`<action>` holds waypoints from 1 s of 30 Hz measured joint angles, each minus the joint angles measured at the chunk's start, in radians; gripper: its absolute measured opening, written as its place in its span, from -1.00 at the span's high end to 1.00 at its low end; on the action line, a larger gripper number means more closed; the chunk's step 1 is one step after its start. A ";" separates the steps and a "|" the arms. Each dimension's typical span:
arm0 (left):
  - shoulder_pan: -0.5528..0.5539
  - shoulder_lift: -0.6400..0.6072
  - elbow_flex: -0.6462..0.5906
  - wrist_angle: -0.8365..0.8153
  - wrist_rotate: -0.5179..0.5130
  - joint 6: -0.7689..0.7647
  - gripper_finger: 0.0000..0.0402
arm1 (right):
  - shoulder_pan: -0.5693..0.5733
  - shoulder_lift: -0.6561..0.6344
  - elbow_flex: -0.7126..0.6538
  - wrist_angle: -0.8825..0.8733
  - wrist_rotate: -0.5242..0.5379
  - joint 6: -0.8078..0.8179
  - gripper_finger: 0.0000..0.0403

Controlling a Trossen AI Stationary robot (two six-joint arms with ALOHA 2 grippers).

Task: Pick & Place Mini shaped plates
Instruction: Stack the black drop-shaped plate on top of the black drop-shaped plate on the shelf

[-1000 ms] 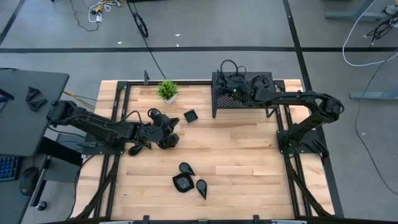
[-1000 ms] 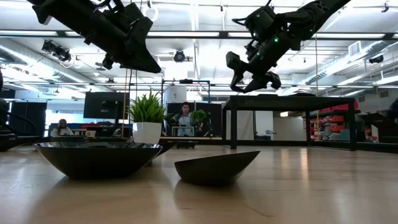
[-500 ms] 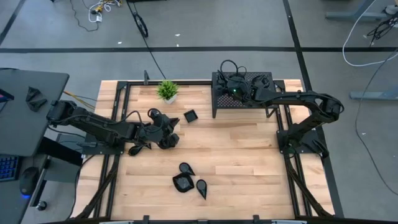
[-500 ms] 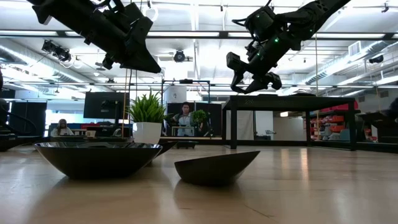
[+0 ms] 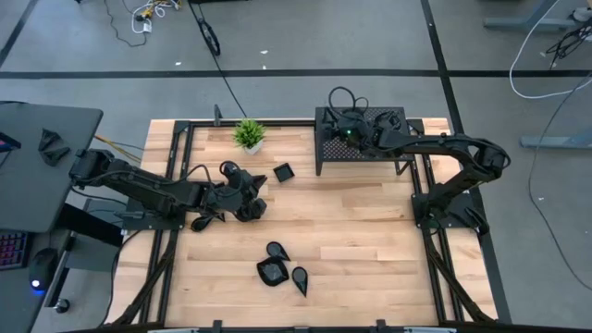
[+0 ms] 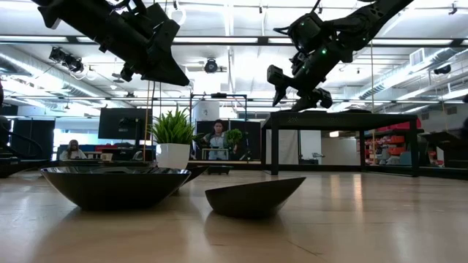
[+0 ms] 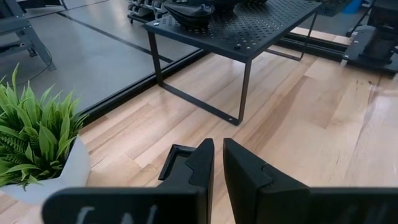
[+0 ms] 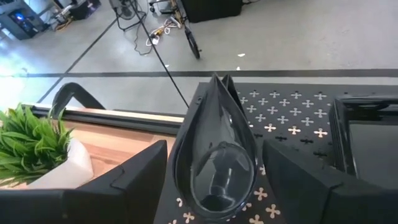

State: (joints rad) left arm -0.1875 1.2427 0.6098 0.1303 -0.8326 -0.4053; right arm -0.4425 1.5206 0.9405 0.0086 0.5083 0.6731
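Mini shaped plates lie in several spots across the wooden table [image 5: 370, 231]: a teardrop plate [image 8: 214, 152] sits on the black perforated rack [image 5: 361, 148] at the far right, directly between the spread fingers of the right gripper [image 5: 350, 131], which hovers just over the rack top with its jaws wide apart and not closed on the dish. Beside that dish on the rack, a square plate [image 8: 367, 134] shows at the edge of the right wrist view. Another square plate [image 5: 283, 172] rests alone on the wood just left of the rack. Near the front middle of the table three more sit close together: a teardrop one [image 5: 276, 250], a rounded square one [image 5: 271, 271] just nearer, and a second teardrop [image 5: 300, 277] to its right. The left gripper [image 5: 250, 205] hangs above the table left of centre, well apart from both groups, with its two dark fingers [image 7: 202, 168] nearly together and holding nothing; the lone square dish peeks out just beyond them in the left wrist view. A small green potted plant [image 5: 248, 135] stands at the far edge, left of the rack. Beyond the table, in the low view, a person [image 6: 216, 139] is seated in the room.
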 joint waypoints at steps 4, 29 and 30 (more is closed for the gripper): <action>0.000 0.000 0.000 0.000 0.000 0.001 0.81 | 0.001 0.000 0.000 0.014 -0.005 -0.035 -0.33; 0.000 0.000 0.000 0.000 0.000 -0.001 0.81 | 0.000 -0.017 0.000 -0.032 -0.167 -0.088 -0.18; 0.000 0.000 0.000 0.000 0.000 -0.002 0.81 | 0.000 -0.017 0.000 -0.032 -0.167 -0.096 -0.16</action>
State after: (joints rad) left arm -0.1871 1.2427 0.6098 0.1305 -0.8326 -0.4068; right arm -0.4423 1.5040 0.9405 -0.0237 0.3409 0.5773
